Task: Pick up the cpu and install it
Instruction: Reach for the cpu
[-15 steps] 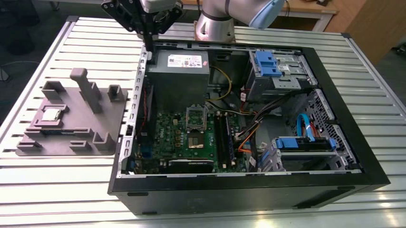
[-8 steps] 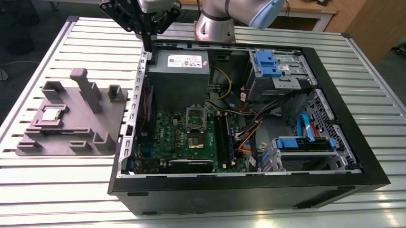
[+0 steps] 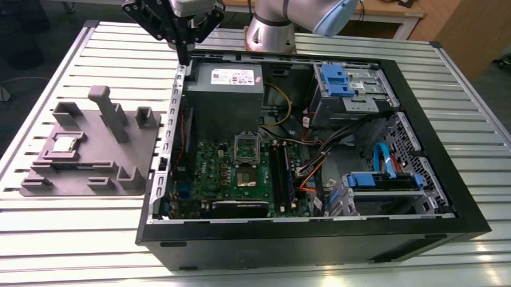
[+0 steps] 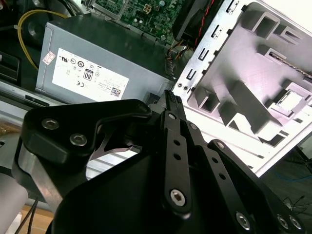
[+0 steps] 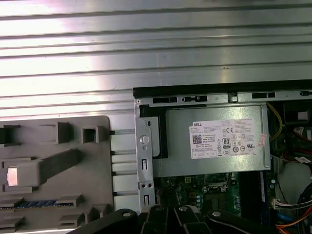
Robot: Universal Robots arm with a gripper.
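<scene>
A: Gripper (image 4: 170,95), one: fingers closed together, empty, over the case (image 3: 319,238) corner by the power supply (image 3: 225,95).
B: Cpu (image 3: 64,144), one: lying in the grey tray (image 3: 90,156), beside the case.

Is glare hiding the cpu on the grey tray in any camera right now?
First wrist view: the small square silvery cpu is washed out pale pink, and the ribbed metal table glares white. Exterior view: the cpu is evenly lit, no glare.
</scene>
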